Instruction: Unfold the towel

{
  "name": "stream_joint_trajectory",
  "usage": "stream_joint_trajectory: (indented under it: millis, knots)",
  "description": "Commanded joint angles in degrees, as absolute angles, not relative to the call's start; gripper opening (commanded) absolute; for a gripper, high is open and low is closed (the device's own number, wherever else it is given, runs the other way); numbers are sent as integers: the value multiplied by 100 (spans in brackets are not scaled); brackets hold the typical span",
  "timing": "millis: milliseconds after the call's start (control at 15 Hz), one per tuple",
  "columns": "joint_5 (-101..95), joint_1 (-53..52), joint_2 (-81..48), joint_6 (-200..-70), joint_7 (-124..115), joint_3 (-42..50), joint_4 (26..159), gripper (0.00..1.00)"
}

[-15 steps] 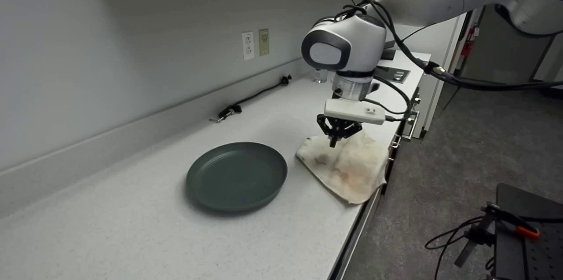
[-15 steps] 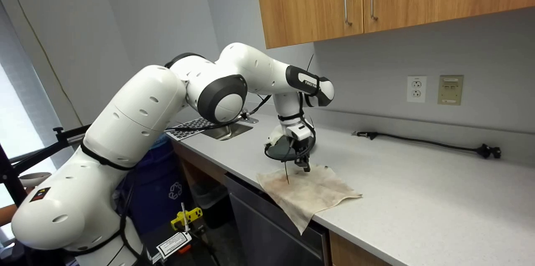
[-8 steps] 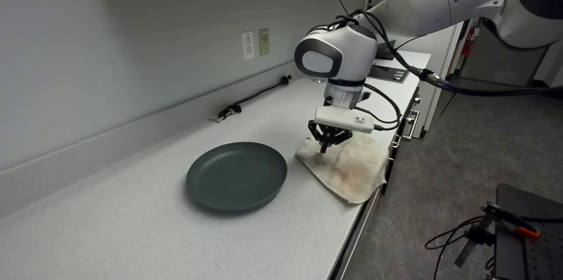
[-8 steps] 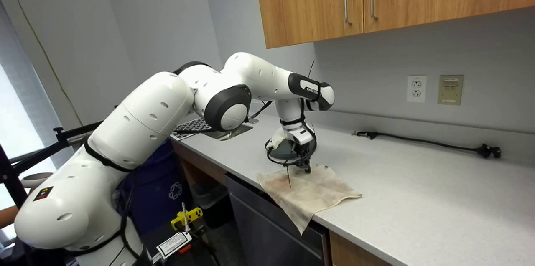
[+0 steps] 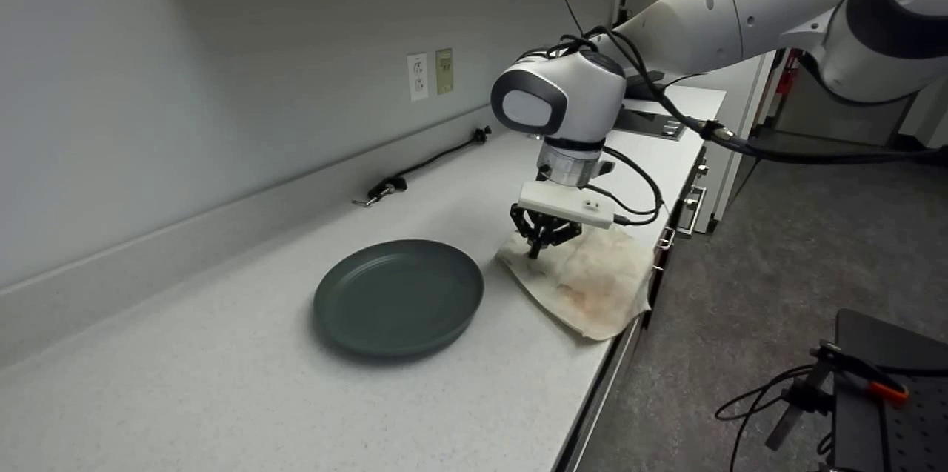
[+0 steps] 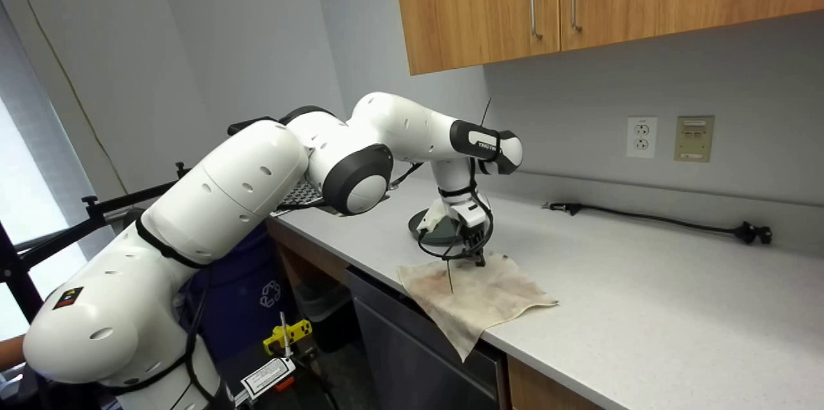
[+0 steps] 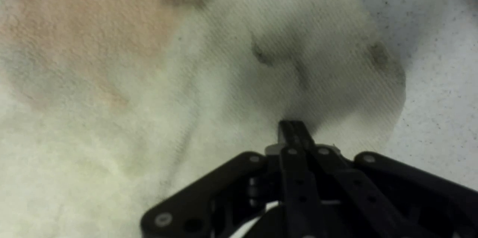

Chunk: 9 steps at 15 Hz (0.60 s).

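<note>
The beige towel (image 5: 596,285) lies spread out at the front edge of the counter (image 5: 259,398), just beside the dark green plate (image 5: 398,298) but apart from it, its surface lightly creased and smudged with brown; in an exterior view one corner (image 6: 463,342) hangs over the edge and points down, while another lies on the counter and points away from the plate; a blunter corner aims toward the wall (image 5: 296,87); the cloth looks roughly four-sided, and from these angles I cannot tell a long axis; the hand (image 7: 293,123) is clenched, its fingertips pressed together and pointing down over the cloth near that blunter corner; whether they touch the fabric, I cannot tell
</note>
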State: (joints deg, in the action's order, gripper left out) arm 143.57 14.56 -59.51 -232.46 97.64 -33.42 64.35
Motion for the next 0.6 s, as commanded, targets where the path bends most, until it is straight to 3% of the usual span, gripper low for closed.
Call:
stream_joint_trajectory:
  millis: [0, 533]
  knots:
    - [14372, 1310, -6411, -23363, 9827, -3287, 5570, 0]
    - [13902, 902, -6942, -23205, 9484, -2983, 4220, 0]
